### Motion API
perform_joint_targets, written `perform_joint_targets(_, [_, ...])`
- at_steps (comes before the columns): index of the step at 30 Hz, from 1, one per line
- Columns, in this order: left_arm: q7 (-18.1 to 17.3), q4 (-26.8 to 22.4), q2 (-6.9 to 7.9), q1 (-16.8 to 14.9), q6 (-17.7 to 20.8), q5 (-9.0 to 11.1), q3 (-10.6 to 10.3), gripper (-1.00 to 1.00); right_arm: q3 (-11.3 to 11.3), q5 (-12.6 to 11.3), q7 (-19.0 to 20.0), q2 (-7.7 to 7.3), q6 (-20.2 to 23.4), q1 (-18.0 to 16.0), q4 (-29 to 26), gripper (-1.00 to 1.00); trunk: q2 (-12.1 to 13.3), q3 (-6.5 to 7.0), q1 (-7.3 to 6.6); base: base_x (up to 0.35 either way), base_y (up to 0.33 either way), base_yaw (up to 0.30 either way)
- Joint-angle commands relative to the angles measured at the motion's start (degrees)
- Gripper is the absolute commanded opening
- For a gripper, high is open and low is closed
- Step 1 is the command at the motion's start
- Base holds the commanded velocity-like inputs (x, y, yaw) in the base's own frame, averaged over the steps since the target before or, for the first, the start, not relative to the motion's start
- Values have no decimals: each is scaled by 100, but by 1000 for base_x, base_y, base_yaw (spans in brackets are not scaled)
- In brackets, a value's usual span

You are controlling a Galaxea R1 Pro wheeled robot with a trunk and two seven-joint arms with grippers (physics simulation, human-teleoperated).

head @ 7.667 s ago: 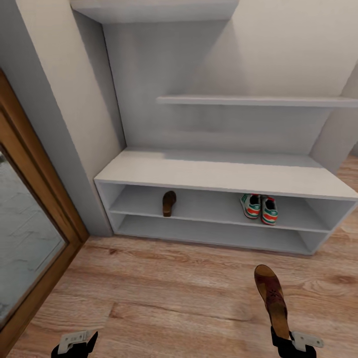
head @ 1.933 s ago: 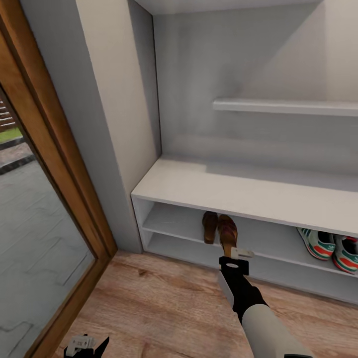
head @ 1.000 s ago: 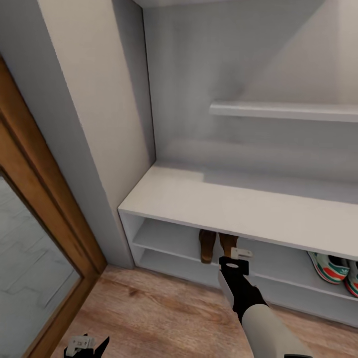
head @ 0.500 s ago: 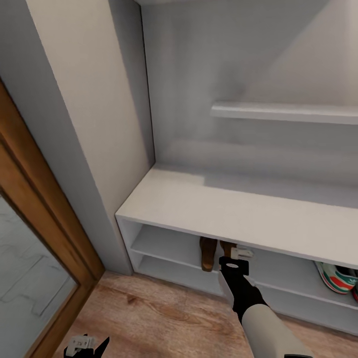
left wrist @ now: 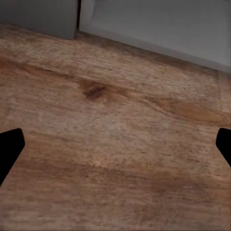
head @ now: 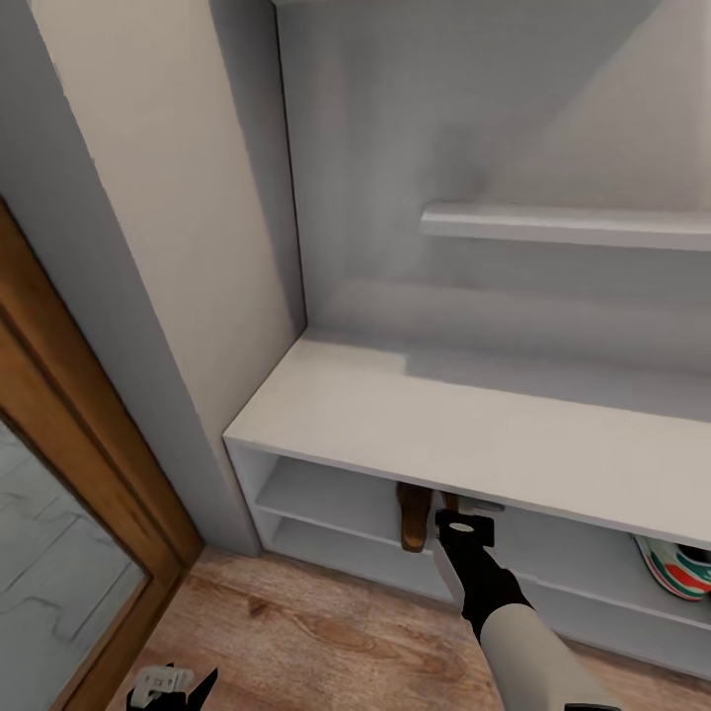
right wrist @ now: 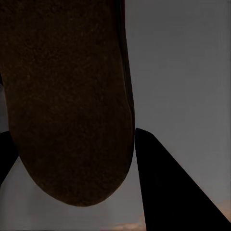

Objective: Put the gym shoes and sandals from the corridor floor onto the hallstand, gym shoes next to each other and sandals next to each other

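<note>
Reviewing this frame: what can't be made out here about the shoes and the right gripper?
- Second brown leather sandal: head view, hidden by the pale grey bench top and right gripper; release unclear.
- First brown sandal: toe under the bench top.
- Cream-white striped gym shoes: head view, cut by the frame edge.

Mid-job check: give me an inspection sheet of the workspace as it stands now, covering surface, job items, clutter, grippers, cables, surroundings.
Surface: wood-plank floor in front of the grey shoe rack.
Job's things: first sandal lies on the rack's upper shelf row; second sandal is between the right gripper's fingers beside it; one gym shoe is on the same shelf at the right.
Clutter: nothing seen.
Grippers: right gripper reaches into the shelf; left gripper is open and empty above the floor.
Cables: nothing seen.
Surroundings: wall shelf, wooden door frame.
</note>
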Motion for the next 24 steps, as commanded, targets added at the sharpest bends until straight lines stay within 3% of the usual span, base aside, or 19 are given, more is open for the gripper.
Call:
perform_joint_targets(1, [-50,6,-2,-4,2,17,28,100,-20,20,-5,6,37,-3,-10,-100,-2,-5,0,71,-25,0])
perform_joint_targets(13, [-50,6,-2,-4,1,17,28,100,-20,21,-5,6,38,-1,-10,-100,-2,-5,0,12,-4,0])
perform_joint_targets(14, [-50,6,-2,-4,1,17,28,100,-20,20,-5,6,39,-1,-10,100,-2,-5,0,0,0,0])
perform_joint_targets(24, [-50,6,-2,-4,1,17,28,100,-20,21,-5,6,45,-3,-10,100,-2,-5,0,0,0,0])
